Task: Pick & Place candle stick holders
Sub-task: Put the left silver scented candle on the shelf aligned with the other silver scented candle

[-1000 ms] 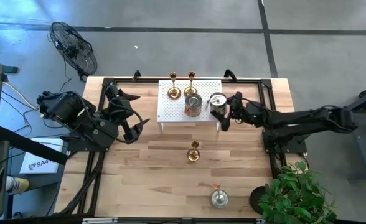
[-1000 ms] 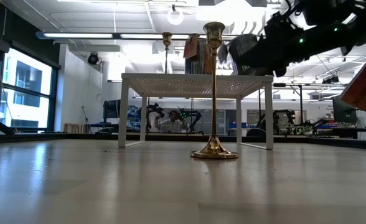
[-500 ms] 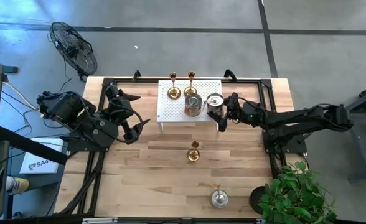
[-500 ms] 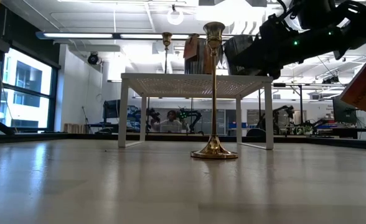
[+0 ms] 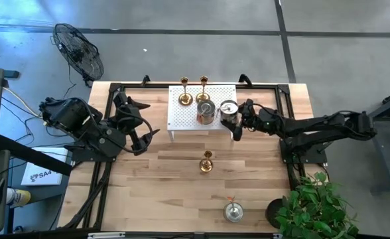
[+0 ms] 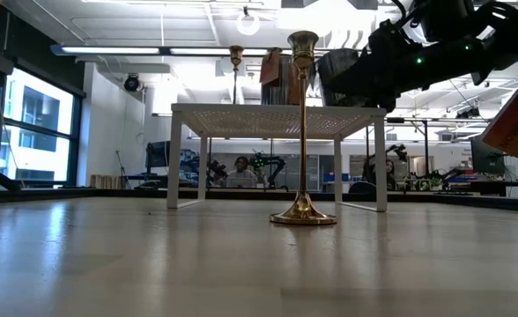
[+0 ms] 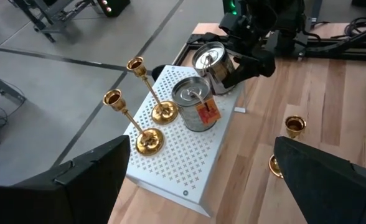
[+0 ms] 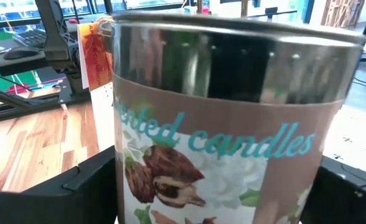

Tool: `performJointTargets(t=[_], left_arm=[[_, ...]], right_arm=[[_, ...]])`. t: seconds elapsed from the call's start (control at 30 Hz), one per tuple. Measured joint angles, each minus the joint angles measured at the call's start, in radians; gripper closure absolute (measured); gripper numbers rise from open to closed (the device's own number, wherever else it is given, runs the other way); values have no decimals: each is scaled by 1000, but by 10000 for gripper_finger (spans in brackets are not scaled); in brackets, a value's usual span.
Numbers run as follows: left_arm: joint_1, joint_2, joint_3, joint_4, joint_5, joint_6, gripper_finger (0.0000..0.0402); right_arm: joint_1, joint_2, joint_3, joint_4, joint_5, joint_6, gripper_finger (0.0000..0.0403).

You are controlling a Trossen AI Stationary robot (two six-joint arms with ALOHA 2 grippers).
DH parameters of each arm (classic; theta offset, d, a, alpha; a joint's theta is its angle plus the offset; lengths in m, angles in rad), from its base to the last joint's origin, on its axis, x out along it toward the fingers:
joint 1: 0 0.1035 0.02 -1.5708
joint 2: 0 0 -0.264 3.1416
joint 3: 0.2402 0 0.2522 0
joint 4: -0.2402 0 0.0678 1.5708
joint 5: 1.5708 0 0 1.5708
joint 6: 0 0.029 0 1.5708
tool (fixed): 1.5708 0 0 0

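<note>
A white perforated rack (image 5: pixel 188 114) stands at the table's far middle. On it stand two gold holders (image 5: pixel 186 98) (image 5: pixel 203 96) and a silvery tin holder (image 5: pixel 206 113) with an orange tag. My right gripper (image 5: pixel 233 114) is shut on a second silvery tin holder (image 5: pixel 229 107) at the rack's right end; this tin fills the right wrist view (image 8: pixel 220 124). A third gold holder (image 5: pixel 207 162) stands on its round base at the table's middle. A third silvery one (image 5: pixel 233 211) sits near the front edge. My left gripper (image 5: pixel 145 136) is open and empty, left of the rack. My right gripper pinches the tin's side wall (image 8: pixel 139 186) between its two fingers (image 8: pixel 46 193), one on each side. The fingers come level from the table's right. The tin sits a little tilted (image 7: pixel 208 59) over the rack's right end; whether its bottom rests on the rack I cannot tell.
A potted plant (image 5: pixel 314 206) stands at the table's front right corner. A fan (image 5: pixel 79 50) stands on the floor beyond the far left corner. A black frame runs along the table's edges (image 5: pixel 288 99). Bare wood lies between the rack and the front edge.
My right gripper has gone a little down and toward the table's left with the tin, bringing it farther over the rack's right end.
</note>
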Motion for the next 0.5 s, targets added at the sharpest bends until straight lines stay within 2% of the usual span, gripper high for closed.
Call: performJointTargets(t=[0.17, 0.5], left_arm=[[0, 0, 0, 0, 1, -5, 11], [0, 0, 0, -1, 1, -13, 11]], right_arm=[[1, 5, -5, -31, 6, 4, 14], [0, 3, -5, -29, -5, -6, 33]])
